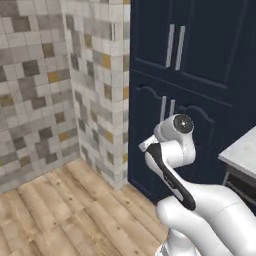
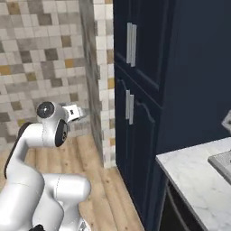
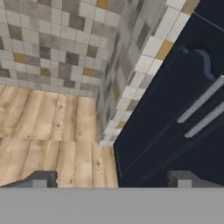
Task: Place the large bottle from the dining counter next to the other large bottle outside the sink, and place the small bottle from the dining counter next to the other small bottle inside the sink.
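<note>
All the bottles are out of view, but the edge of the sink shows at the right. My gripper [image 3: 113, 179] is open, its two dark fingertips [image 3: 41, 178] far apart with nothing between them. It looks down at the wooden floor where a tiled wall corner meets a navy cabinet. In the base views my arm is folded up close to the base, its hand [image 2: 74, 111] pointing toward that wall corner. A corner of a white grey-veined marble counter [image 2: 189, 176] shows at the right. I cannot tell whether it is the dining counter.
Tall navy cabinets [image 1: 185, 75] with steel bar handles [image 2: 131, 43] stand straight ahead. A mosaic-tiled wall [image 1: 35, 90] juts out as a corner [image 1: 117, 100] on the left. Open wooden floor [image 1: 60, 210] lies at the left front. The marble counter edge [image 1: 242, 152] is close on the right.
</note>
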Motion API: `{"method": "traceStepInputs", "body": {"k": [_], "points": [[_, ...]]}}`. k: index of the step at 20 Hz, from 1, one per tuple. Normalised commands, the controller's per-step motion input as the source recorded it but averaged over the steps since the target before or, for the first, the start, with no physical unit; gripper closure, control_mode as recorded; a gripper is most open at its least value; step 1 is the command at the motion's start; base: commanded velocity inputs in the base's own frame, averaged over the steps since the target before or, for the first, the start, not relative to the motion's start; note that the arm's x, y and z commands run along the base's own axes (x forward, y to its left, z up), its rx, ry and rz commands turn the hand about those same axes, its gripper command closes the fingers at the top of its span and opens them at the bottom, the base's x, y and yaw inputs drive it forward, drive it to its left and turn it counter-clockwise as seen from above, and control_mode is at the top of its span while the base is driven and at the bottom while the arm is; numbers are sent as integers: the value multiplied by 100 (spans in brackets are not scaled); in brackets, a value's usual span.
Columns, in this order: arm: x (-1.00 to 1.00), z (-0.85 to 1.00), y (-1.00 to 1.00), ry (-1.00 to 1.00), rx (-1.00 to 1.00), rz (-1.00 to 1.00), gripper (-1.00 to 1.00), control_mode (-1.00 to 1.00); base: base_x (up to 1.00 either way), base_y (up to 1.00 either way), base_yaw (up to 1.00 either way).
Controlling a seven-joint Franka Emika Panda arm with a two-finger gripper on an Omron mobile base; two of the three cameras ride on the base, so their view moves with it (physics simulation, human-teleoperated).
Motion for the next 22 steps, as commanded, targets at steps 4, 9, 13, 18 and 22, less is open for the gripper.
{"method": "traceStepInputs", "body": {"k": [4,9,13,18,22], "points": [[0,0,0,0,0,0,-100,100,92,91,38],[0,0,0,0,0,0,-100,100,45,94,50],[0,0,0,0,0,0,-100,100,18,85,66],[0,0,0,0,0,0,-100,100,3,69,68],[0,0,0,0,0,0,-100,100,9,58,70]]}}
